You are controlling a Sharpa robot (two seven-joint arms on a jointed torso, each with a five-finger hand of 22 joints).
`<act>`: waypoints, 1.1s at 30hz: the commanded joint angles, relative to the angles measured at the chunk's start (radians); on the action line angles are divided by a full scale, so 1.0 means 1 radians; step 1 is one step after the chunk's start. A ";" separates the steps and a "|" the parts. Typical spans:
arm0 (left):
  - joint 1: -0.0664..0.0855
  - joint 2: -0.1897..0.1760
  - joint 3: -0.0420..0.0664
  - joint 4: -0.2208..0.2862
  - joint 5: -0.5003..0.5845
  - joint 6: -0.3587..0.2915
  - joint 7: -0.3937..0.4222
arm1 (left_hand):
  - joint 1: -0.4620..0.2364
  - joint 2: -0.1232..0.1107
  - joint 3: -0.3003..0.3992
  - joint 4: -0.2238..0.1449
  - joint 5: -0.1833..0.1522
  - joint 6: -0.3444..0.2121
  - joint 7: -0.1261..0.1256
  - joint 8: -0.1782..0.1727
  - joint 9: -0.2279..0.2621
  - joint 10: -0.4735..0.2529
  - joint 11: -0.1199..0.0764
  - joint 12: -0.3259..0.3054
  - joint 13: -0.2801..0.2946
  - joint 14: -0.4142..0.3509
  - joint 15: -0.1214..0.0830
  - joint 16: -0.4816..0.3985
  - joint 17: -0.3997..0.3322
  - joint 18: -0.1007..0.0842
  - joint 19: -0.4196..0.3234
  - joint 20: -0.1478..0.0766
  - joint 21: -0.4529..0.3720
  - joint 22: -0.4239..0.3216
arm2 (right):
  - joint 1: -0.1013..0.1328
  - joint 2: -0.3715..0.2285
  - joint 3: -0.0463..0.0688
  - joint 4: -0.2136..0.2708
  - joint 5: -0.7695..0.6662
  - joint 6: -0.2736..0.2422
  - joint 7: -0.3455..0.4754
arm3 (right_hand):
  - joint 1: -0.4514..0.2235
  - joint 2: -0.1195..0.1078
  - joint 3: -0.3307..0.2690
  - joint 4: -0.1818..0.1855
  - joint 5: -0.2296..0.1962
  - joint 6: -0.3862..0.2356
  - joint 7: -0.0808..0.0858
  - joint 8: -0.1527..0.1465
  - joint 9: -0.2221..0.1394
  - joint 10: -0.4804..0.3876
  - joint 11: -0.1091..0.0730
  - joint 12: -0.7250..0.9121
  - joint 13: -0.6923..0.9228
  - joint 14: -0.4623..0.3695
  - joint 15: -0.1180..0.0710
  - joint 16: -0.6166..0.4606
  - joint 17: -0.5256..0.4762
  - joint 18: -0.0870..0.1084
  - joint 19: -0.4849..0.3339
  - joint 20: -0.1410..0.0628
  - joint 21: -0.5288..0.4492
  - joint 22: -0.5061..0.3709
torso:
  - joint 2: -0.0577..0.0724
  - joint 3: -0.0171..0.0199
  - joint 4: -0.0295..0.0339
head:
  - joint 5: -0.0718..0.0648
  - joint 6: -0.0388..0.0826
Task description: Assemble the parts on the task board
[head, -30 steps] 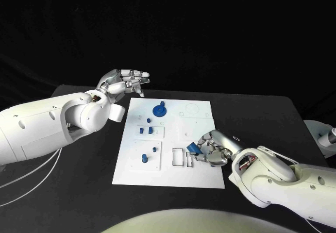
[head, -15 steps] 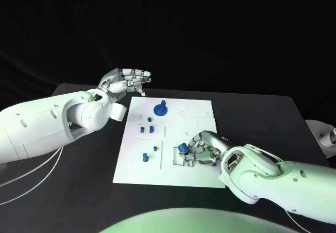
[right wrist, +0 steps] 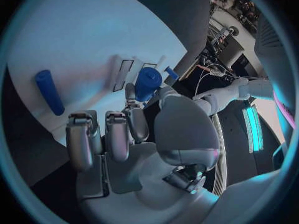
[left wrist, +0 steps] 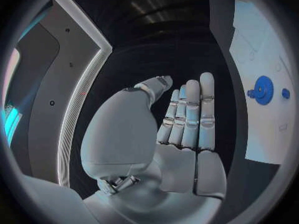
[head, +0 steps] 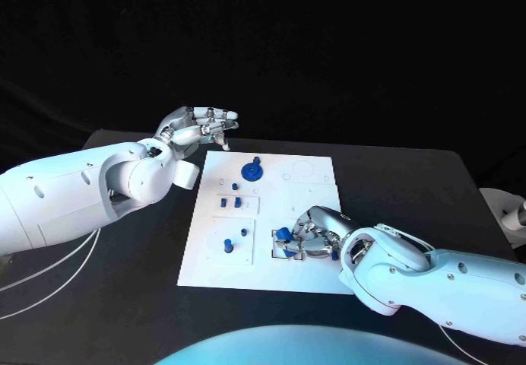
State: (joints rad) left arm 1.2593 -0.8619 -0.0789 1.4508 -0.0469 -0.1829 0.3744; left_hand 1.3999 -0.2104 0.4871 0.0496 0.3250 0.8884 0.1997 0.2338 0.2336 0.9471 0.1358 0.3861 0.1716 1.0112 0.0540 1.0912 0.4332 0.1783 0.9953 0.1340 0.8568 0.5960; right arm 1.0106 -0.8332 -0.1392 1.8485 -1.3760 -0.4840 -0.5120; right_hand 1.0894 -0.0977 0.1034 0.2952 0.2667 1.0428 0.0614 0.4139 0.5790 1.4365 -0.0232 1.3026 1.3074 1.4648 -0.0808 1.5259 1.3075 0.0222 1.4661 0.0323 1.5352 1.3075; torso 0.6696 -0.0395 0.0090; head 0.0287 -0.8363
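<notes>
- Since a second ago the right hand (head: 310,236) has come in over the task board (head: 296,274) and lowered toward the rectangular slots (head: 278,245) near its front edge, carrying its blue part (head: 284,233) along; the left hand (head: 198,128) has barely shifted
- The right hand pinches the short blue cylinder-shaped part (right wrist: 147,83) between thumb and a finger, the other fingers curled beside it, just over the slots
- The left hand is held up off the surface (head: 427,190) beyond the board's far-left corner, its fingers (left wrist: 190,115) straight and close together, holding nothing
- A blue peg (head: 228,245) stands upright in the square panel left of the slots; the right wrist view shows it as a blue rod (right wrist: 49,91) on the white board
- Two small blue pieces (head: 228,203) sit side by side in the panel further back
- A blue gear (head: 253,171) with a knob lies near the board's far edge; the left wrist view shows it too (left wrist: 263,90)
- The white board lies in the middle of the black surface
</notes>
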 commanded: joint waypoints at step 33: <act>0.001 -0.004 0.001 0.004 0.004 0.022 -0.005 | 0.005 0.008 0.003 -0.002 0.009 -0.009 0.002 0.006 0.000 -0.010 0.000 0.010 0.003 -0.009 0.001 0.006 -0.004 0.007 -0.001 0.007 -0.006 0.001 | -0.002 -0.024 0.000 0.036 -0.070 -0.039 0.019 | -0.014 0.052 -0.216 -0.003 -0.081 -0.022 -0.009 0.044 0.013 -0.002 0.003 -0.030 0.025 0.082 -0.003 0.003 0.130 -0.015 0.095 -0.007 0.001 0.251 | 0.000 0.0020 -0.0010 | 0.003 0.002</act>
State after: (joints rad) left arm 1.2595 -0.8665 -0.0788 1.4522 -0.0469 -0.1782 0.3673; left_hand 1.3999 -0.2104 0.4871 0.0496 0.3314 0.8847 0.2034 0.2338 0.2336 0.9467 0.1354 0.3901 0.1729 1.0112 0.0540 1.0912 0.4312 0.1782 0.9953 0.1340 0.8529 0.5960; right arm 1.0097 -0.8520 -0.1390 1.8750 -1.4218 -0.5132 -0.5122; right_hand 1.0668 -0.0454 -0.1155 0.2935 0.1821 1.0248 0.0540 0.4555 0.5913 1.4276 -0.0216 1.2678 1.3079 1.4648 -0.0807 1.5258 1.3074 0.0221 1.4661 0.0324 1.5306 1.3080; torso 0.6698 -0.0377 0.0081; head 0.0308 -0.8341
